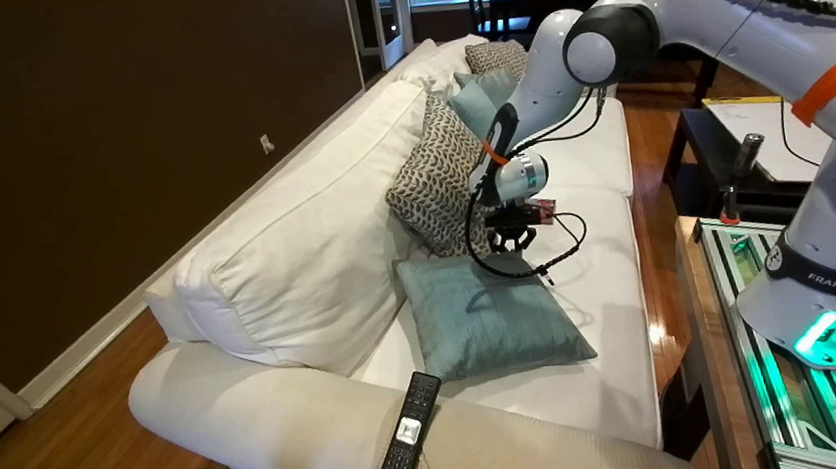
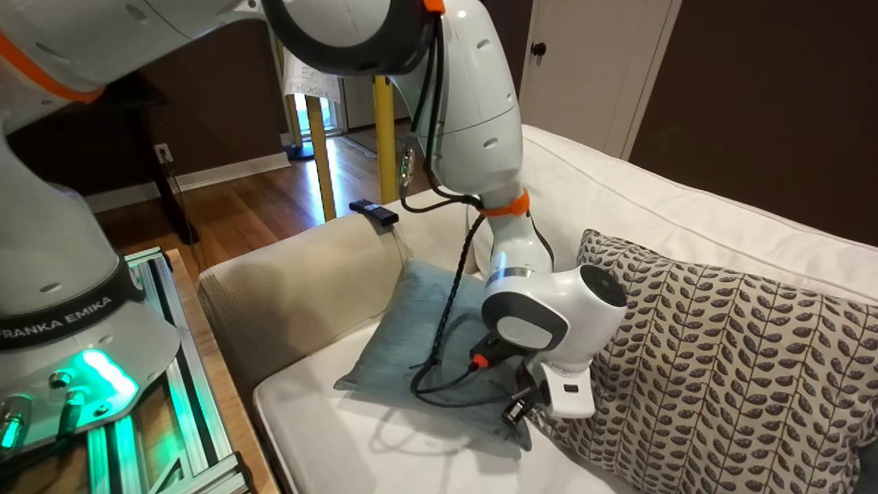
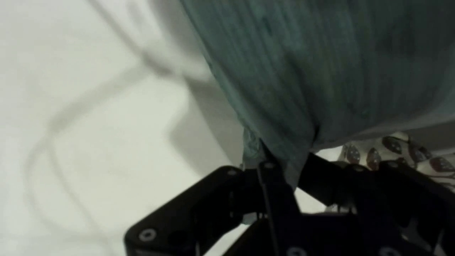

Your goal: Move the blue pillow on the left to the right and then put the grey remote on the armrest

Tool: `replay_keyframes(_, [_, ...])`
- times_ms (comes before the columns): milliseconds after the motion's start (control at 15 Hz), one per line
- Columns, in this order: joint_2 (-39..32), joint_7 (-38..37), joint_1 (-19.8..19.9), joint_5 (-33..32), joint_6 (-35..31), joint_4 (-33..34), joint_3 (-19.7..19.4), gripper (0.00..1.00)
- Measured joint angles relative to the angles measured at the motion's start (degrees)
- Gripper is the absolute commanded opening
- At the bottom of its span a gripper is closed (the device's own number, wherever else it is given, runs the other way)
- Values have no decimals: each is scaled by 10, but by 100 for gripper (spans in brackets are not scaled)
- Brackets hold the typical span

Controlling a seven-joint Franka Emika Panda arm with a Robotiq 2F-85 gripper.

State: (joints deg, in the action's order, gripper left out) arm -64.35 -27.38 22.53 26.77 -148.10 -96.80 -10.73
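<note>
Here, the blue pillow extends from the pincer, one bunched corner pinched inside it.

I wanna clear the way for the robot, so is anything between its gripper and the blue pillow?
Nothing visible: in the wrist view, the gripper has a corner of the blue pillow pinched. The patterned pillow is close by, but not between them.

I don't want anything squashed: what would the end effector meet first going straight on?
Probably the white sofa seat, past the corner of the blue pillow pinched in the end effector; depth is unclear.
</note>
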Motion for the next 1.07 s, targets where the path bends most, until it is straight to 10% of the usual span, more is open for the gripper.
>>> replay_keyframes(1067, [303,232,4,-63,-154,-252,-6,3])
